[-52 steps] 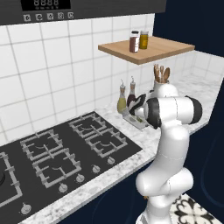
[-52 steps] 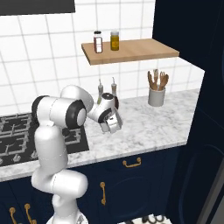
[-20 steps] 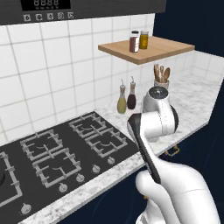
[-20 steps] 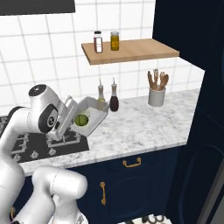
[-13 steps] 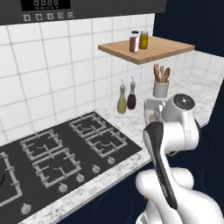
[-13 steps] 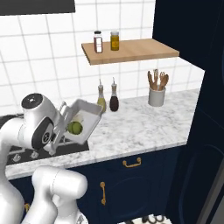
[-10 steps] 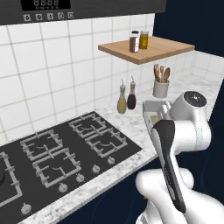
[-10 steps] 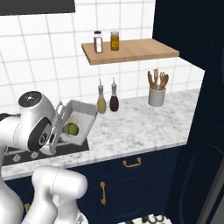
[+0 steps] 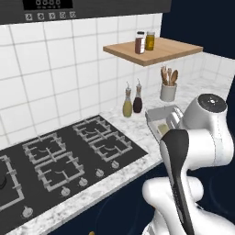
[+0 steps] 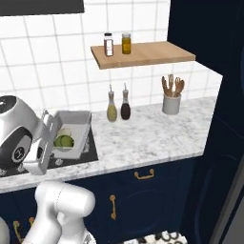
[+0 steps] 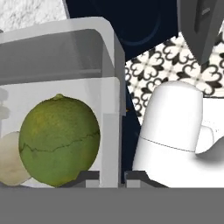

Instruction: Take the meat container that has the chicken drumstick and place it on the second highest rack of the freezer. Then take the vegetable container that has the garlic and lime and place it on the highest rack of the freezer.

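The gripper (image 11: 109,177) is clamped on the wall of the container (image 11: 65,57), its dark fingertips (image 11: 89,177) pinching the pale rim. Inside lie the lime (image 11: 61,140) and, touching it, the garlic (image 11: 11,159). From the right base view the container (image 10: 71,128) is held tilted over the stove (image 9: 69,156). Two bottles (image 10: 118,107) stand near, a utensil pot (image 10: 171,102) farther along.

No words or numbers can be read anywhere. The dark panel (image 9: 48,4) above the stove has a lit display and a row of small buttons, but its marks are too blurred to make out.
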